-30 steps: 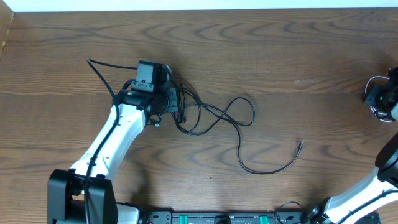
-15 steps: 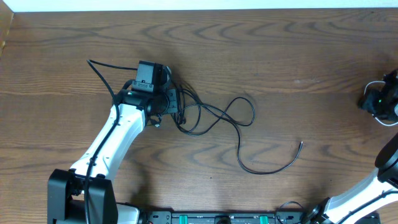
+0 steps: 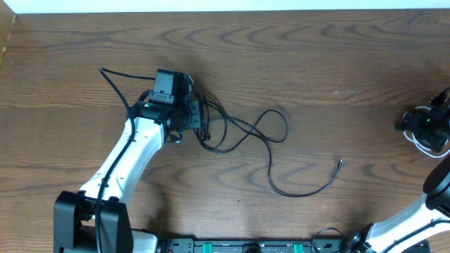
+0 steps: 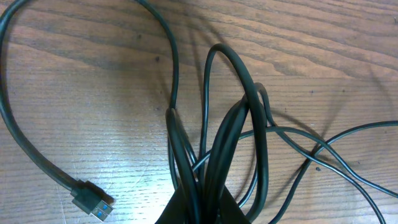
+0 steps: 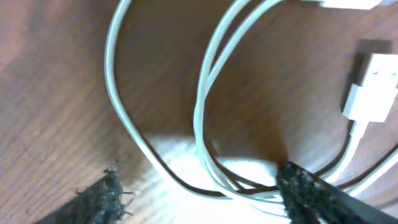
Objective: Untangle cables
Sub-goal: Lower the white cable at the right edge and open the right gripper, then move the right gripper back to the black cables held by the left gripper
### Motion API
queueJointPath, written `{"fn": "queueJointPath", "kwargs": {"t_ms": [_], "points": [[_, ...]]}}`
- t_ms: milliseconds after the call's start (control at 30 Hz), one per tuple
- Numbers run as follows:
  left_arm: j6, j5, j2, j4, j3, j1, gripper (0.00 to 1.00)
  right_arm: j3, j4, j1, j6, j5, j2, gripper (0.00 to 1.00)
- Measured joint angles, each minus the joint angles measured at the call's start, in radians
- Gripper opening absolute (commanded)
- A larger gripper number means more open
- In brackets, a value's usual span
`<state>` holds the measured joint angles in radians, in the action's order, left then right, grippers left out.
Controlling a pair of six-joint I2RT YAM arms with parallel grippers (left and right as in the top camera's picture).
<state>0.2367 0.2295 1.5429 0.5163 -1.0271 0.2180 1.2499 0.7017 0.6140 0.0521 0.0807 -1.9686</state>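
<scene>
Spreading wide now, the right gripper [image 3: 420,124] has slid a bit left at the table's [image 3: 316,56] right edge since a second ago. Its fingers stand apart around the white cable [image 5: 114,93], not pinching it. Left gripper [image 3: 199,118] hasn't budged, arm angled out from the near-left base, clamped on the black cables [image 4: 214,149] left of centre. Only the left wrist view shows their blue-tipped USB plug [image 4: 93,202].

My dark wood counter [image 3: 316,56] carries tangled black cables [image 4: 217,155] left of its middle and a looped white cable [image 5: 203,106] at its right edge.
</scene>
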Motion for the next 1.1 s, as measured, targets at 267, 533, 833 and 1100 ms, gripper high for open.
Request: {"fn": "queueJointPath", "kwargs": {"t_ms": [267,533,833,1100], "points": [[0.000,0.000,0.000,0.000,0.000,0.000,0.08,-0.006,0.030,0.000,0.063,-0.021,0.014,0.99],[0.000,0.000,0.000,0.000,0.000,0.000,0.08,-0.022,-0.048,0.000,0.097,0.010,0.192,0.99],[0.050,0.004,0.000,-0.003,0.000,0.000,0.08,0.021,-0.100,-0.048,0.187,0.026,0.660,0.99],[0.175,0.117,0.000,-0.014,0.000,0.000,0.08,0.018,0.081,-0.206,0.269,0.211,0.727,0.99]]}}
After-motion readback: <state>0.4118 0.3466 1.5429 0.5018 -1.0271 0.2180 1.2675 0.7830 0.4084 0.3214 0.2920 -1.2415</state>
